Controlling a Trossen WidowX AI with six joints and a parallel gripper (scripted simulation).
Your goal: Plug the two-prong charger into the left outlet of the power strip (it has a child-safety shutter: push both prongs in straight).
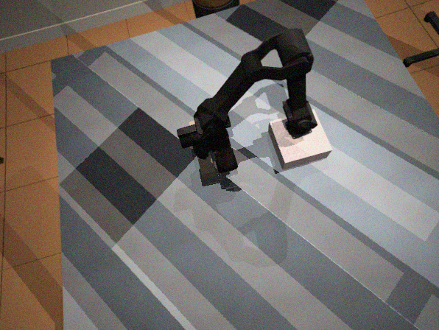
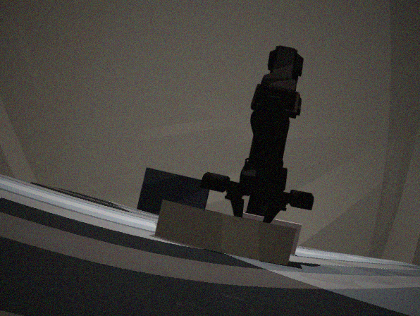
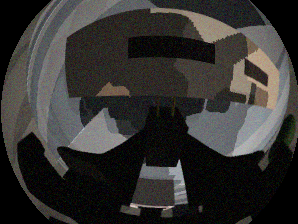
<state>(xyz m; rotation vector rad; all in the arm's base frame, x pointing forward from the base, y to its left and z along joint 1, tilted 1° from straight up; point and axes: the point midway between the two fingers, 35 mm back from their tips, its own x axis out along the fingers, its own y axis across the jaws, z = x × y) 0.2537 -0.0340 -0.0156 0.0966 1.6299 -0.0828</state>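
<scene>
The gripper (image 2: 253,214) (image 3: 167,132) points down and is shut on the charger (image 2: 256,204) (image 3: 164,150), a black block. Two thin prongs (image 3: 166,107) show beyond the fingertips in the wrist view, short of the near edge of the power strip. The power strip (image 1: 208,177) (image 2: 225,229) (image 3: 100,65) is a long beige block, mostly in shadow. Its top shows one dark recess (image 3: 171,49) roughly in line with the prongs and another dark recess (image 3: 256,72) to the right. The prongs are outside both recesses. The arm hides much of the strip in the top view; prong height is unclear.
The arm base stands on a pale block (image 1: 311,147) to the right of the strip in the top view. A dark upright panel or box (image 2: 169,188) stands behind the strip's left end in the exterior view. Striped patterns and strong shadows cover the surface.
</scene>
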